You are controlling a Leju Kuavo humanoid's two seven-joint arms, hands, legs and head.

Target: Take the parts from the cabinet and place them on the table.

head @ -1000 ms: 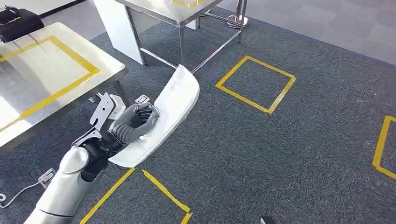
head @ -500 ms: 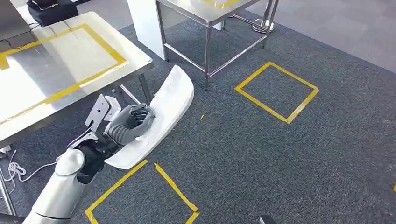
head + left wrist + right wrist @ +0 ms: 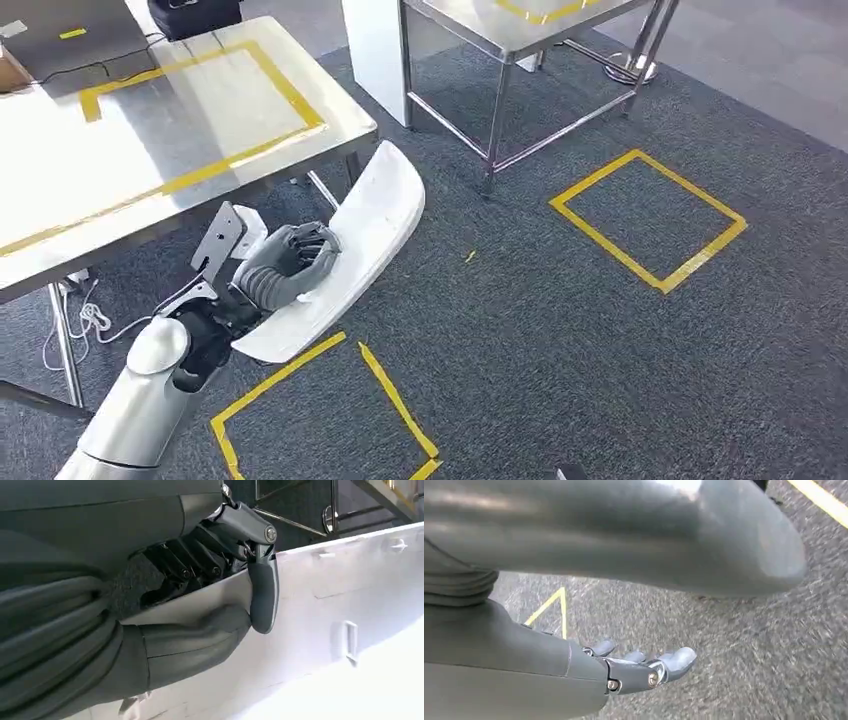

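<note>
Left hand [image 3: 290, 262] wrapped around the white part [image 3: 372, 225], fingers [image 3: 262, 595] curled over its edge, thumb pressed on the face. Part is a long curved panel, held off the floor, long axis running from about 7 o'clock up to 1 o'clock in the head view. It's out of the cabinet, not on a table yet.

Right hand [image 3: 644, 667] hangs over the carpet [image 3: 560, 330], holding nothing, fingers loosely apart.

Below the part, at 6 o'clock, a yellow tape square [image 3: 330, 410] on the carpet. A small yellow scrap [image 3: 469, 257] lies just right of the part.

Table [image 3: 60, 215] at 10 o'clock, steel top with a yellow tape outline [image 3: 200, 120]; the part's far tip sits just beside its near corner, not touching as far as I can tell. Cables [image 3: 85, 320] under its near edge.

Second tape square [image 3: 648, 220] at 2 o'clock, well apart from the part. Second steel table [image 3: 470, 20] at 12 o'clock, a white block [image 3: 375, 50] beside its leg. Dark bag [image 3: 195, 12] on the far end of the first table.
</note>
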